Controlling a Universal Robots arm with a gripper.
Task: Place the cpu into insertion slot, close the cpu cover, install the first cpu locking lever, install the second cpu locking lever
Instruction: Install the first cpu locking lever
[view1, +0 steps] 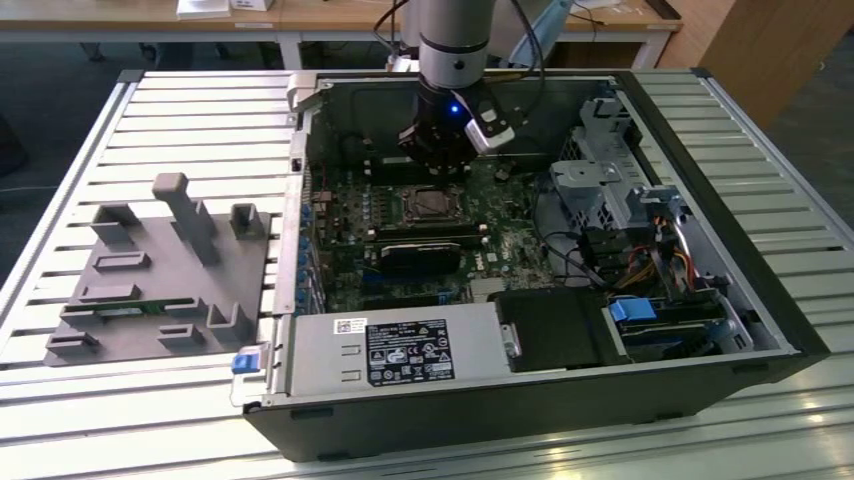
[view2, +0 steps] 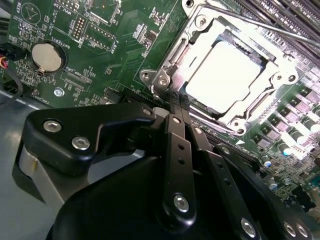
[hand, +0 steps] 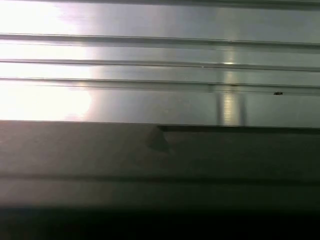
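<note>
My jaws (view2: 175, 107), pressed together beside the silver-metal cpu cover (view2: 227, 72) over the silvery-grey cpu (view2: 225, 75), could slip and scrape pins.

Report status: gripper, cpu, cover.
Gripper shut, empty, tips at the socket edge. Cpu seated in insertion slot, cpu cover down over it. A thin lever rod runs along the cover's side. Nothing in the way.
</note>
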